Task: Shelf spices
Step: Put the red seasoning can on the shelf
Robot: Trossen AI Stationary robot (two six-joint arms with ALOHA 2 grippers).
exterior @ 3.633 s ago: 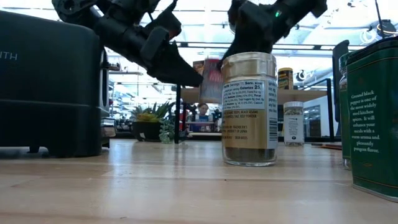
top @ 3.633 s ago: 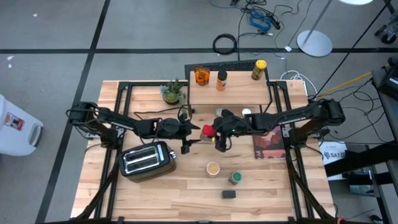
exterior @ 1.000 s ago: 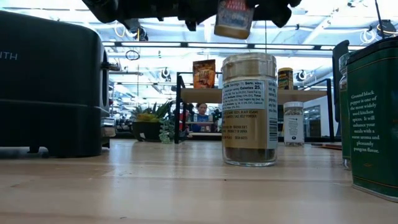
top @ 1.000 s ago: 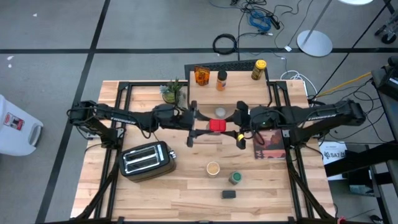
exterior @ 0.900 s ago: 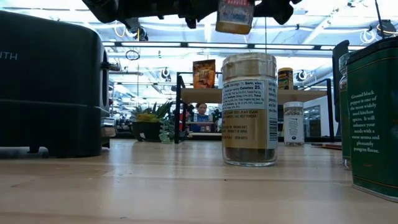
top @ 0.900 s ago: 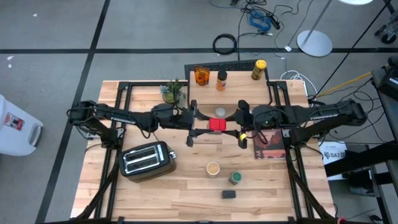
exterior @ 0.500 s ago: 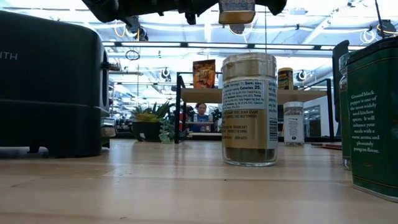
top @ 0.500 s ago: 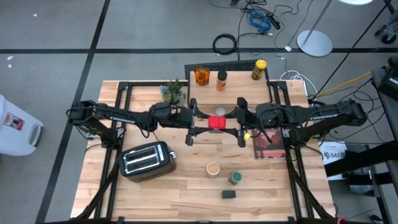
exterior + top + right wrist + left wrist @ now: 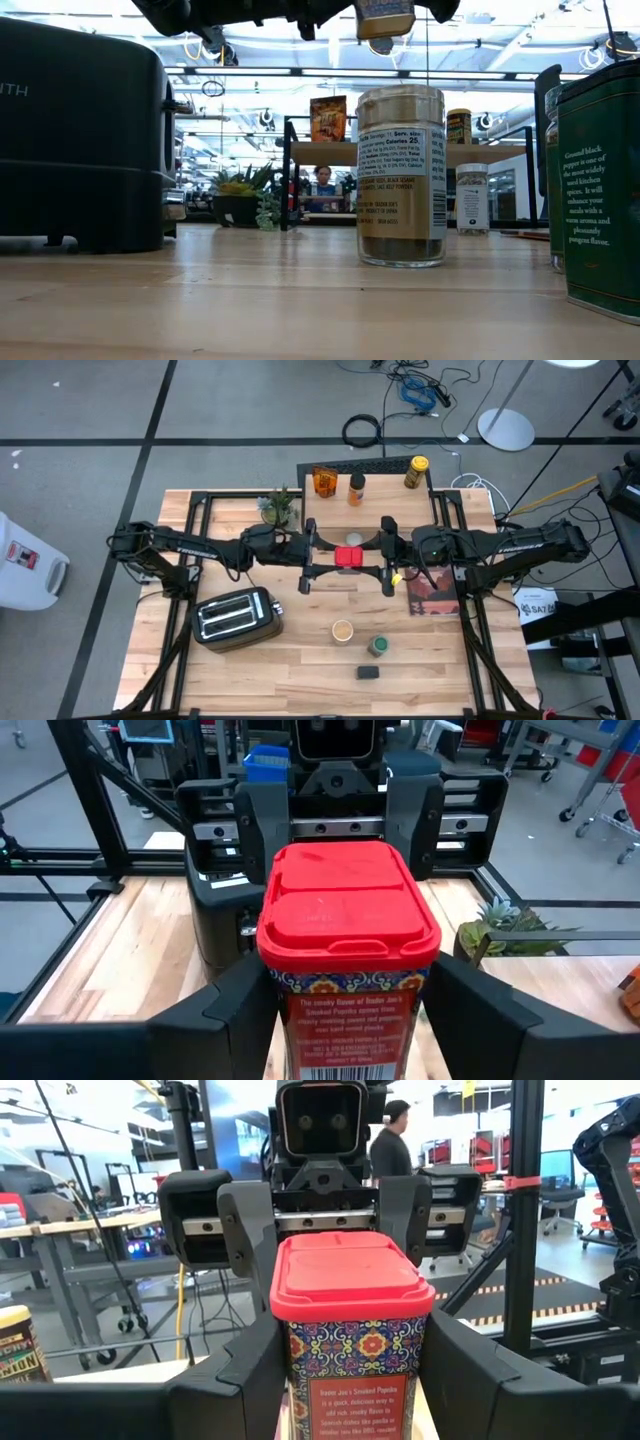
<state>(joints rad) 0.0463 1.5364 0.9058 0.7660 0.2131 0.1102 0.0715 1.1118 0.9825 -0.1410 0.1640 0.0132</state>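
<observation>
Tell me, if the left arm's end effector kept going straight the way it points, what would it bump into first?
Probably the right end effector. The left end effector faces it head-on, both gripping the red-lidded spice tin between them.

spice containers: at least 8 – 3 on shelf (image 9: 385,510), at least 4 on tabletop (image 9: 300,660), 1 red-lid tin (image 9: 349,557) | toaster (image 9: 238,618): 1 | plant (image 9: 277,508): 1 | hands: 2

A: Where does the tin (image 9: 349,556) sit?
B: Between the fingers of the left gripper (image 9: 309,559) and right gripper (image 9: 388,557), in front of the shelf (image 9: 400,510)'s near edge.
A: Beyond the fingertips?
B: Three spices (image 9: 356,489) stand along the shelf's far edge; the toaster (image 9: 236,617) lies nearer, off to the left.
</observation>
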